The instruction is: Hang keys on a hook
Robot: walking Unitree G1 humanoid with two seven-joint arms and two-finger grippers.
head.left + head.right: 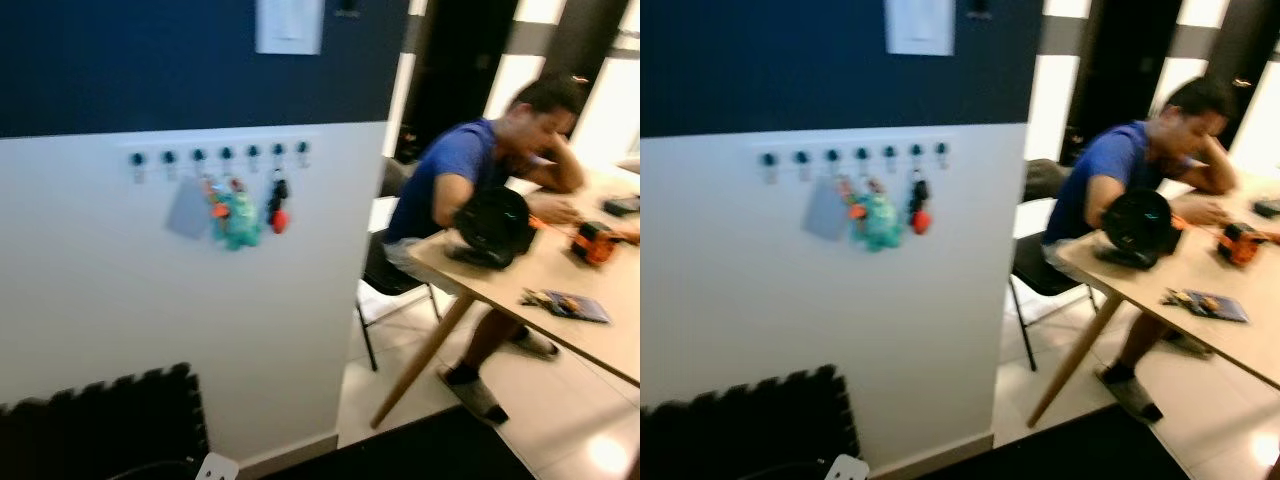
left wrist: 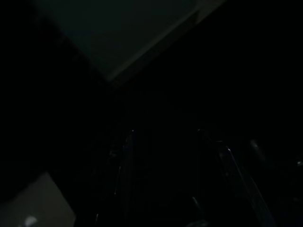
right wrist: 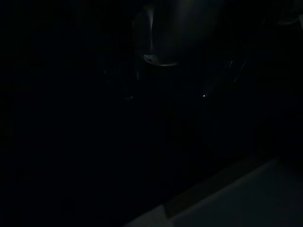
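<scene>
White lower wall [image 1: 120, 300] under a dark navy band, carrying 1 row of 7 small dark hooks [image 1: 226, 154].

Items already on the hooks: 1 grey tag or card [image 1: 187, 211]; 1 teal plush charm with orange detail [image 1: 237, 218]; 1 black-and-red fob [image 1: 278, 206]. The 2 leftmost hooks and the rightmost look free, as far as the blur allows.

Table [image 1: 520, 275], light wood, to the right: 1 person in a blue shirt [image 1: 455, 180] seated at it on a dark chair [image 1: 385, 275]; 1 round black object [image 1: 493, 226]; 1 orange-and-black item [image 1: 597, 243]; 1 small flat bundle near the front edge [image 1: 565, 303] (possibly the keys to be hung, though too blurred to confirm).

Floor: black foam mat [image 1: 100, 425] against the wall base.

Grippers: both wrist views are nearly black; only faint finger outlines show. Whether either gripper is spread or closed, or carries anything, cannot be told.

Progress: judged early. No keys can be seen in a gripper, and fetching and hanging appear to remain.

Writing: none legible; the pale plate [image 1: 289, 25] high on the navy band bears no readable text.
</scene>
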